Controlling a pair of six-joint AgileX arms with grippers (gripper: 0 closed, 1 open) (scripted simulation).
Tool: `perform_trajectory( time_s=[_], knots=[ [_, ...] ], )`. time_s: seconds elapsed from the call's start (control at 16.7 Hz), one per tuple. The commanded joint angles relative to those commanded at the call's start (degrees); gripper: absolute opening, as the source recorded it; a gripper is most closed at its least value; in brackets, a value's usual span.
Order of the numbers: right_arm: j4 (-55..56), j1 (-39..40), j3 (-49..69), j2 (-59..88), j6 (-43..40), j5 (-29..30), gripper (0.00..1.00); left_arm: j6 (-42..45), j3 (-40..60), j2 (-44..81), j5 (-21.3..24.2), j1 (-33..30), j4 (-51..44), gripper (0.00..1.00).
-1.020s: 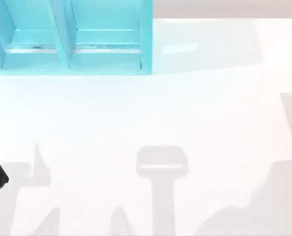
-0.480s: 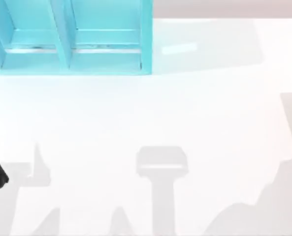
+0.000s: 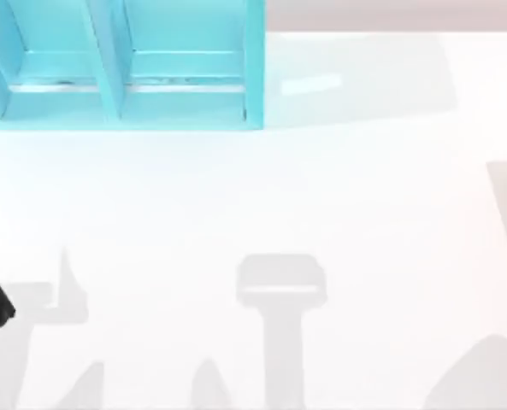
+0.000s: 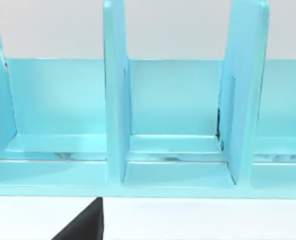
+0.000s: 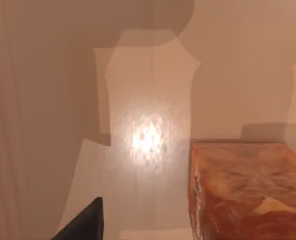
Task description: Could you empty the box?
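White table (image 3: 321,188), turquoise divided rack (image 3: 125,68) cut off at far left, orange-brown block (image 5: 242,190) partly out of frame, claw states unreadable

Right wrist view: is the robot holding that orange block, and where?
Cannot be told: the orange block lies near the camera, but no grip on it is visible.

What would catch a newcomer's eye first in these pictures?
First, the bright turquoise shelf unit with upright dividers, at the far left of the white table; the left wrist view faces its bare compartments. Next, the right wrist view shows an orange-brown marbled block on a tan surface.
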Motion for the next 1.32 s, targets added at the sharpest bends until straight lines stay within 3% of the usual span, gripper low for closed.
perform_trajectory(
  time_s=[0.36,1.14,1.32],
  knots=[
    [3.1,0.1,-1.8,1.4,0.2,0.0,1.00,0.0,0.0,0.0,0.0,0.0,0.0,1.00],
    [3.1,0.1,-1.8,1.4,0.2,0.0,0.02,0.0,0.0,0.0,0.0,0.0,0.0,1.00],
    [3.1,0.1,-1.8,1.4,0.2,0.0,0.00,0.0,0.0,0.0,0.0,0.0,0.0,1.00]
  ],
)
